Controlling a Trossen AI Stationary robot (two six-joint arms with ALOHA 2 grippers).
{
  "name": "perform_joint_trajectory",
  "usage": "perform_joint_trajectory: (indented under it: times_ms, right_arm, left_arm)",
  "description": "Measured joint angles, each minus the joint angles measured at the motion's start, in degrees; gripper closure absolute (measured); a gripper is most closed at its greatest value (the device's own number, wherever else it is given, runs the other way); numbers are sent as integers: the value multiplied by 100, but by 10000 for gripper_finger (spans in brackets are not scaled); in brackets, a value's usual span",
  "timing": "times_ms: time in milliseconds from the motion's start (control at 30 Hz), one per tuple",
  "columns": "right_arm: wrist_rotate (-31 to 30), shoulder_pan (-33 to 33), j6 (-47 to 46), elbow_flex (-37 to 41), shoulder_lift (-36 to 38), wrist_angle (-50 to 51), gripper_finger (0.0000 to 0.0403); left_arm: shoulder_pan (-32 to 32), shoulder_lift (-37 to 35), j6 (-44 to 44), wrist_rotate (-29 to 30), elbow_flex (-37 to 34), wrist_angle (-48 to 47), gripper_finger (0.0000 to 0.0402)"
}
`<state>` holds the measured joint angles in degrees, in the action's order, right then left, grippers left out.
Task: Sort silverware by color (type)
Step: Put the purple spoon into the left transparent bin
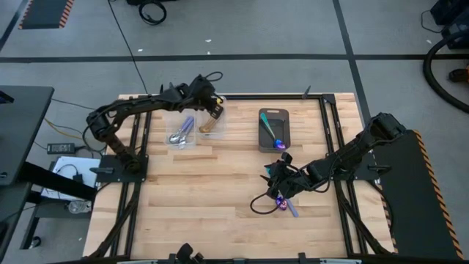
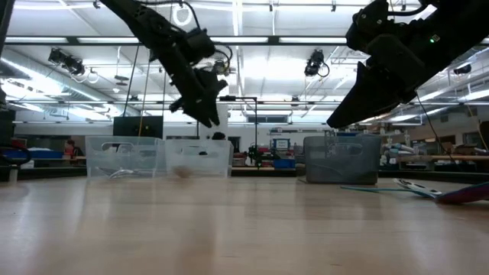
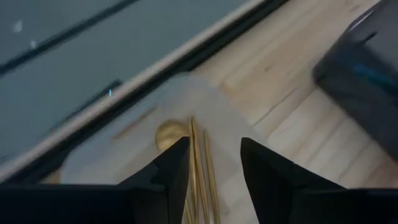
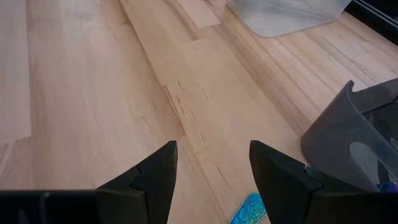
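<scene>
Left wrist view: gold spoons (image 3: 198, 155) half-hidden.

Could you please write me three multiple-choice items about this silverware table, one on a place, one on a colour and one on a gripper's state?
1. Where is the left gripper?
A. Above the clear bin with gold spoons
B. Above the dark grey bin
C. At the table's near edge

2. What colour are the spoons in the bin under the left gripper?
A. Red
B. Gold
C. Black

3. How do the right gripper's fingers stand?
A. Shut on a spoon
B. Open, holding nothing
C. Shut, empty

Answers: 1 A, the high view puts it over the clear bin. 2 B, the left wrist view shows gold spoons. 3 B, the right wrist view shows bare wood between spread fingers.
</scene>
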<state>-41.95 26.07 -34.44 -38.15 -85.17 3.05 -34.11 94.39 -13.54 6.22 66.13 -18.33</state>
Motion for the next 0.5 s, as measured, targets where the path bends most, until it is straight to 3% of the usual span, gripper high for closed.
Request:
perform_joint_trajectory:
  times_ms: [200, 500]
  right_arm:
    - [0, 0, -4, 0, 0, 54, 192]
    - [-26, 100, 105, 0, 0, 98, 192]
  left_arm:
    - [452, -389, 684, -633, 4, 301, 253]
    - [2119, -472, 2039, -813, 4, 765, 253]
